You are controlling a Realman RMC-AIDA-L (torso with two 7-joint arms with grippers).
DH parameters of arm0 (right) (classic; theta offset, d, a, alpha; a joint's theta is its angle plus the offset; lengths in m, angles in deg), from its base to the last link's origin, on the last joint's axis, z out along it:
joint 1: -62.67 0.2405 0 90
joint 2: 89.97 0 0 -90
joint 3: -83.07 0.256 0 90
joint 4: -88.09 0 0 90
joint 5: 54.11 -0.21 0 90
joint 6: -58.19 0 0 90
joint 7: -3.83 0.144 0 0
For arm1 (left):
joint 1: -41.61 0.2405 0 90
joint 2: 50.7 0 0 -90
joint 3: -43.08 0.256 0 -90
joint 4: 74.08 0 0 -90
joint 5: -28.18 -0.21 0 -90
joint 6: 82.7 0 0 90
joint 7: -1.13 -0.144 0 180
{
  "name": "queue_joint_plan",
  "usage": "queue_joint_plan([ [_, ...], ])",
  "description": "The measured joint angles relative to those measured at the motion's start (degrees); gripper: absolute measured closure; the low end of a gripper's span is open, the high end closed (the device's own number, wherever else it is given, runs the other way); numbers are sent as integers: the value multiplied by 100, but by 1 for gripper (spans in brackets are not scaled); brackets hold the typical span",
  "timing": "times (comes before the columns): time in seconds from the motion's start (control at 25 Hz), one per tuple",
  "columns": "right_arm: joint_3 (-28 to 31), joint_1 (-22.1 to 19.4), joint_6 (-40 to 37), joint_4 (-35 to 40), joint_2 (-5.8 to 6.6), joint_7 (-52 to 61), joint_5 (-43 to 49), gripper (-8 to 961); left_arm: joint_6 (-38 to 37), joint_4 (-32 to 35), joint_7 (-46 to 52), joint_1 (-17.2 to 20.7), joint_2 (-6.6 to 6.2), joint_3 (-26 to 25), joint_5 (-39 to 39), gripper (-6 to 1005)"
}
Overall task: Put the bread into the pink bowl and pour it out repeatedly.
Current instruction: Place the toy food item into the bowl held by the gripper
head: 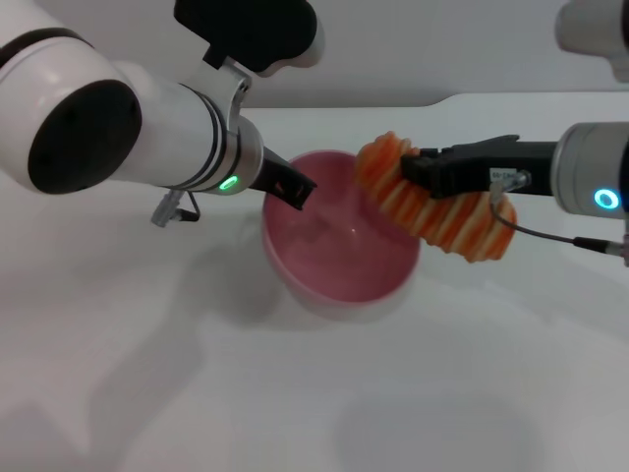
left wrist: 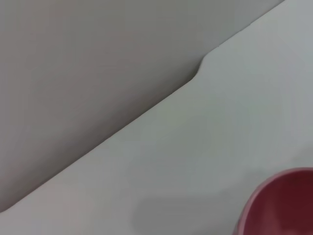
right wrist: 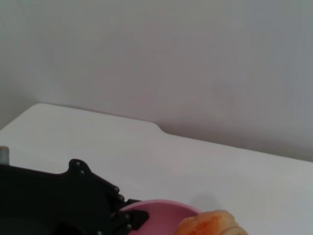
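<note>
The bread [head: 437,202] is held in the air by the right gripper [head: 425,173], whose black fingers are closed around the loaf near its upper, far end. In the head view the loaf is tilted, with its orange-and-tan ridges running from a higher end beside the far right part of the bowl's rim down to a lower end that hangs outside the bowl on the robot's right. The upper end of the loaf is seen over the right edge of the pink bowl [head: 334,265]; whether it touches the rim cannot be told. The bowl is gripped at its far left rim by the left gripper [head: 291,187], one dark finger being seen inside the rim, and the fingers are clamped on the wall there. The bowl is tipped slightly toward the camera, so that its smooth pink inside is shown, and nothing is seen lying in it. It is held well above the white table [head: 147,374]; a soft shadow is cast below it. In the right wrist view a golden-orange end of the bread [right wrist: 211,224] is seen at the near rim of the pink bowl [right wrist: 161,211], with the black left gripper [right wrist: 115,215] on the rim's other side. In the left wrist view only a curved part of the pink bowl [left wrist: 281,205] is shown, against the white table [left wrist: 171,161].
</note>
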State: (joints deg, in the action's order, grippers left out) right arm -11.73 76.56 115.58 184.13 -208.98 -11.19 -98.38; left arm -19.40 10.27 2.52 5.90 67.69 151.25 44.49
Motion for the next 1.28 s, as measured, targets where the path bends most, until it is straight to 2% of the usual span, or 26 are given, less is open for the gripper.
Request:
queue_joint_plan([
  [0.4, -190, 333, -226, -534, -1, -1, -164, 823, -118, 11, -7, -104, 4, 99, 127, 903],
  [0.84, -157, 387, -301, -718, 16, -132, -381, 742, -135, 12, -15, -121, -1, 145, 126, 901],
  [1.04, -178, 377, -291, -726, 16, -132, -390, 507, -202, -59, -97, -127, -8, 94, 128, 900],
  [1.28, -18, 237, -306, -296, 21, -175, -378, 419, -299, -190, -137, -129, -9, 95, 126, 899],
])
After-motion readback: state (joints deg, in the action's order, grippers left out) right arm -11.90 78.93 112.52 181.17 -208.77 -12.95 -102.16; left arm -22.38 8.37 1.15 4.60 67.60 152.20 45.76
